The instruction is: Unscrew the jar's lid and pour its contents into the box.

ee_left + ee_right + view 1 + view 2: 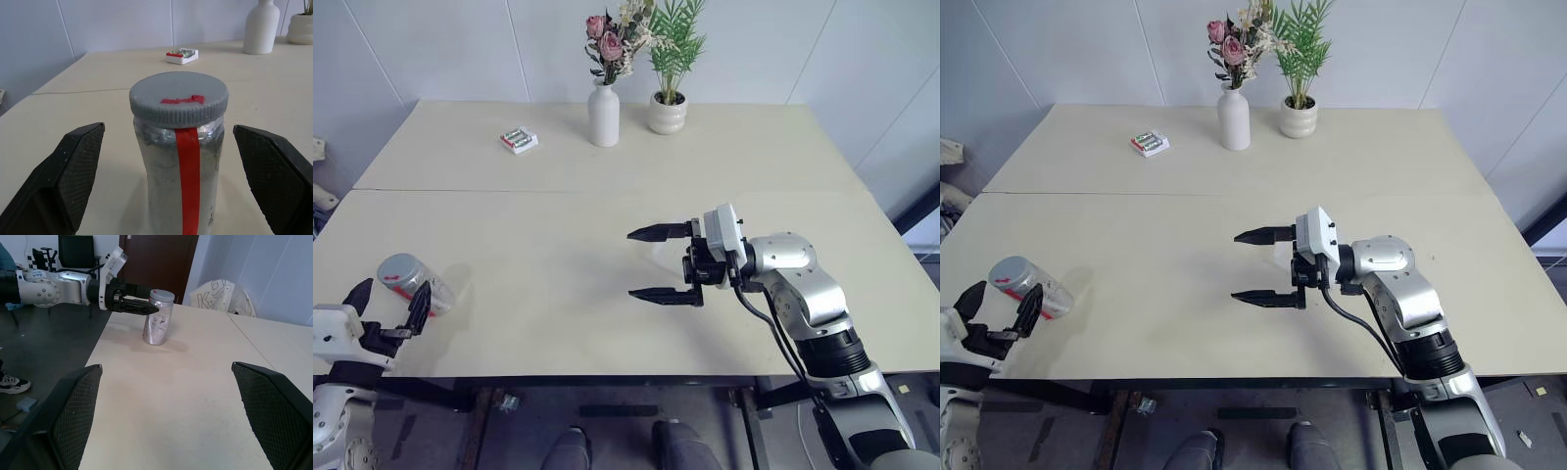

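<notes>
The jar (182, 182) is silvery-grey with a red stripe down its side; its lid (179, 99) is matte grey, crossed by red tape. The surface (607, 166) is pale cream. The far vase (604, 116) is white, holding pink roses (607, 37). The fingers (73, 166) are black, finely cross-hatched.

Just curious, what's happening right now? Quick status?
Left gripper open around jar, not gripping. Right gripper open, empty. Lid on. Nothing in the way.
</notes>
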